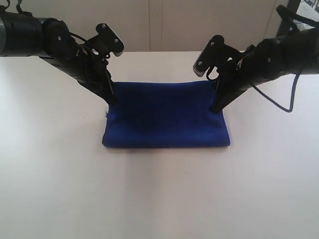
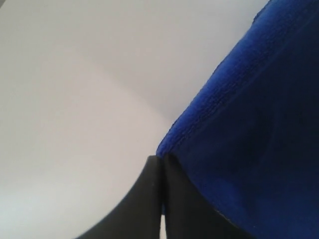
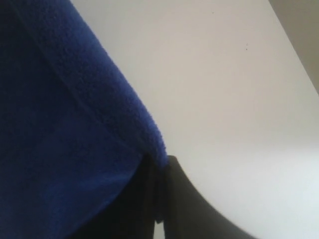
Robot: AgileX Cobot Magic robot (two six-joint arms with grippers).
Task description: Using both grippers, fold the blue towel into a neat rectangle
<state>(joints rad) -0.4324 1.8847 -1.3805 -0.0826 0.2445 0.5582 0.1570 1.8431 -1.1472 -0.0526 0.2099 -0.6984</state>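
White tabletop [image 1: 50, 189], blue towel [image 1: 164, 122] looks doubled; left claw [image 1: 110, 99] and right claw [image 1: 215, 108] each pinched on a far corner, likely squaring edges.

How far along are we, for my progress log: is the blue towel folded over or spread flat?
Folded over: the blue towel has a thick, rounded near edge; left gripper and right gripper pinch its far corners.

Left arm [image 1: 85, 73], right arm [image 1: 240, 79] slant down inward; jaws pinched shut.
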